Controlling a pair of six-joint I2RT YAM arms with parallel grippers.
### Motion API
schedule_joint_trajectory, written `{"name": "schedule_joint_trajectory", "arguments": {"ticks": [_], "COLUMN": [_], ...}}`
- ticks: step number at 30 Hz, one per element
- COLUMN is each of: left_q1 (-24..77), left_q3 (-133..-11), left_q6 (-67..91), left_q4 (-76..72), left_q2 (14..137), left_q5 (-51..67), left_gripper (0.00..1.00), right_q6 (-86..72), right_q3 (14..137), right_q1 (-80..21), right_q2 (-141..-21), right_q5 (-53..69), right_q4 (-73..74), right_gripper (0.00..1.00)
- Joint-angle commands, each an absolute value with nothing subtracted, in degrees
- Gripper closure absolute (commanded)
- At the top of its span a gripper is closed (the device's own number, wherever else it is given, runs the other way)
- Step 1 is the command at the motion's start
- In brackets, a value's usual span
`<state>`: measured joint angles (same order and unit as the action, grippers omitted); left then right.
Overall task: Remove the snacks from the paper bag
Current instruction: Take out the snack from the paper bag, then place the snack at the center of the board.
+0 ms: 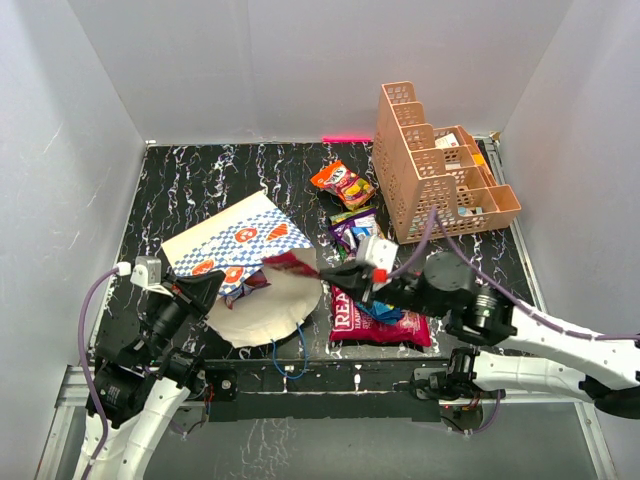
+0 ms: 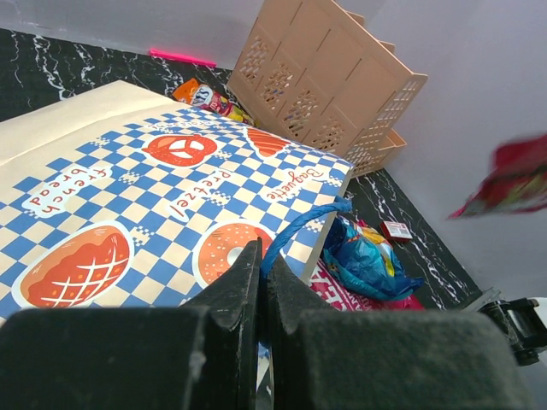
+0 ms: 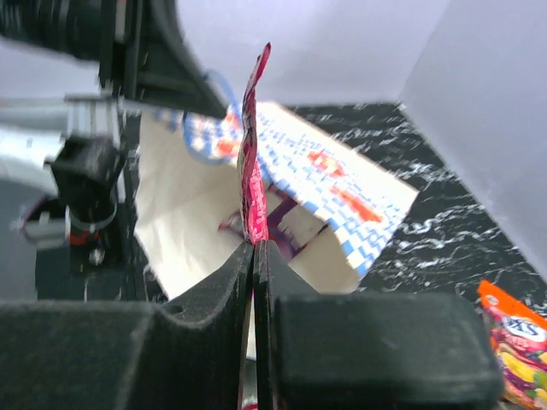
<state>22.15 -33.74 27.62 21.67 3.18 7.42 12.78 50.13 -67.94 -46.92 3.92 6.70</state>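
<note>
The blue-and-white checkered paper bag (image 1: 235, 240) (image 2: 171, 179) lies on its side, its white mouth (image 1: 265, 310) facing the arms. My left gripper (image 1: 212, 284) (image 2: 261, 252) is shut on the bag's blue cord handle (image 2: 303, 224). My right gripper (image 1: 338, 270) (image 3: 255, 244) is shut on a thin red snack packet (image 1: 292, 263) (image 3: 250, 162), held in the air just outside the mouth. A purple packet (image 3: 284, 229) shows inside the bag. On the table lie the big red bag (image 1: 380, 325), a blue packet (image 2: 367, 256), purple ones (image 1: 355, 228) and an orange one (image 1: 342, 184).
An orange lattice rack (image 1: 435, 165) (image 2: 329, 81) with small boxes stands at the back right. A small red-and-white card (image 2: 396, 231) lies by the blue packet. A pink strip (image 1: 346, 137) lies along the back wall. White walls enclose the black marbled table (image 1: 190, 180).
</note>
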Motion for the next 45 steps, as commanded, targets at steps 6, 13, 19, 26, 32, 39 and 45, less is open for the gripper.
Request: {"name": "schedule_joint_trajectory", "arguments": {"ticks": [6, 13, 19, 26, 32, 39, 45], "left_q1": [22.4, 22.4, 22.4, 22.5, 22.4, 22.4, 22.5], "left_q3": [-35.0, -34.8, -34.9, -34.9, -34.6, -34.4, -34.4], "left_q6": [27.9, 27.8, 27.7, 27.6, 27.6, 27.1, 27.1], "left_q4": [21.9, 21.7, 21.8, 21.8, 21.7, 21.3, 21.3], "left_q2": [5.4, 5.4, 5.9, 5.4, 4.4, 4.2, 3.6], "left_q5": [6.8, 6.7, 7.1, 7.5, 7.3, 8.0, 7.8], "left_gripper": [1.00, 1.00, 1.00, 1.00, 1.00, 1.00, 1.00], "right_q6": [4.5, 6.6, 0.0, -8.0, -7.5, -1.5, 7.5], "right_q3": [66.0, 68.5, 72.8, 73.7, 73.7, 79.2, 84.7], "right_q1": [-68.3, -65.5, -53.1, -40.9, -35.4, -32.5, -32.3], "right_q2": [-52.3, -58.7, -66.6, -75.6, -84.8, -96.3, -102.6], "right_q5": [-30.7, -41.8, -31.7, -12.1, -7.1, -7.0, -18.1], "right_q4": [11.8, 8.5, 13.9, 13.0, 10.5, 11.1, 13.1], "right_gripper": [0.92, 0.92, 0.92, 0.92, 0.93, 0.92, 0.92]}}
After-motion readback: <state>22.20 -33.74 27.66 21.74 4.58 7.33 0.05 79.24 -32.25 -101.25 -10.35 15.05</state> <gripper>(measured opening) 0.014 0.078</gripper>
